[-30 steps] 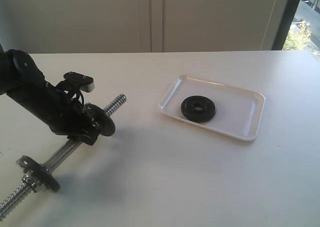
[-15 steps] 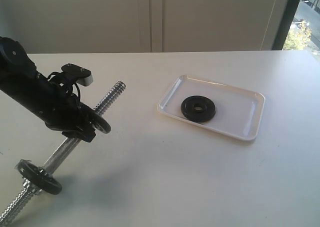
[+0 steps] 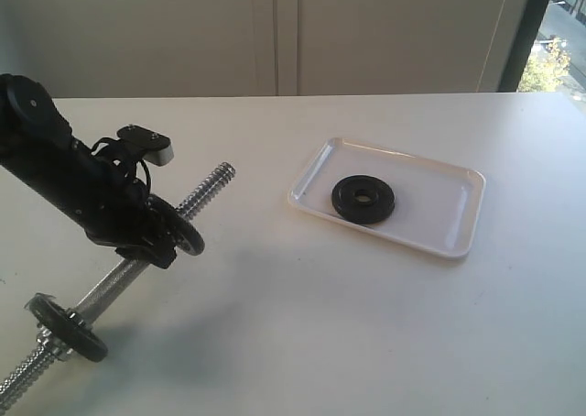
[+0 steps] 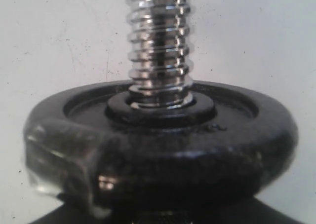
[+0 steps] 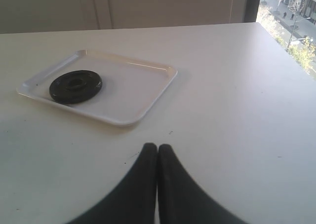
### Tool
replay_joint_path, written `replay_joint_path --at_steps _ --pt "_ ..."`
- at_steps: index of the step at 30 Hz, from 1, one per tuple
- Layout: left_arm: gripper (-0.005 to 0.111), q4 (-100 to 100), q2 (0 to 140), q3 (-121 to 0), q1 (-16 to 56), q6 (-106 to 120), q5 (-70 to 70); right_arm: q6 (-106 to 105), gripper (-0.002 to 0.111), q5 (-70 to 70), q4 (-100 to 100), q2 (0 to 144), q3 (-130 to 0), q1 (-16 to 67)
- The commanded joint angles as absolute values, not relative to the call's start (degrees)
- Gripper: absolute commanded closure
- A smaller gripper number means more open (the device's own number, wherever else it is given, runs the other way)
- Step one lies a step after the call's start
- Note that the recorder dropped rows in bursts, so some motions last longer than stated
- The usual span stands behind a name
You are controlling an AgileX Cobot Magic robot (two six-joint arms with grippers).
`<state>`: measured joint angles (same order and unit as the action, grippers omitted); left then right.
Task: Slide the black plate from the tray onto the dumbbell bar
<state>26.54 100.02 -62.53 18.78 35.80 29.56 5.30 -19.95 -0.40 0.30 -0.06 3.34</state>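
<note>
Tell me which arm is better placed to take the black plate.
Right, probably: the right gripper is empty and faces the black plate in the tray; the left gripper holds the dumbbell bar.

Bare table [image 3: 275, 288] lies between tray [image 3: 453, 228] and bar [image 3: 209, 187]. The left gripper [image 3: 160, 240] blocks the bar's upper part; its far end is free.

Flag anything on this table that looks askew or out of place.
Only the dumbbell bar stands out: the left tool holds it at a slant, one threaded end raised. The black plate lies flat in the tray; nothing looks spilled or damaged.
</note>
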Motion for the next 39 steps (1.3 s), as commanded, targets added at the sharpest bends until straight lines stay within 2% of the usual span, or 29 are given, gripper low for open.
replay_joint_path --at_steps 1,31,34,39 --pt "0.107 29.56 98.35 -63.43 19.09 36.14 30.71 5.34 0.108 -19.12 -0.89 0.00 0.00 2.88" --pt "0.107 33.99 98.35 -63.43 19.09 43.53 32.61 5.22 0.108 -18.90 -1.01 0.00 0.00 8.14" --pt "0.107 33.99 98.35 -63.43 19.09 43.53 32.52 5.92 0.108 -12.99 0.73 0.00 0.00 8.14" --pt "0.107 33.99 98.35 -63.43 19.09 43.53 32.52 11.52 0.108 8.42 10.72 0.00 0.00 8.14"
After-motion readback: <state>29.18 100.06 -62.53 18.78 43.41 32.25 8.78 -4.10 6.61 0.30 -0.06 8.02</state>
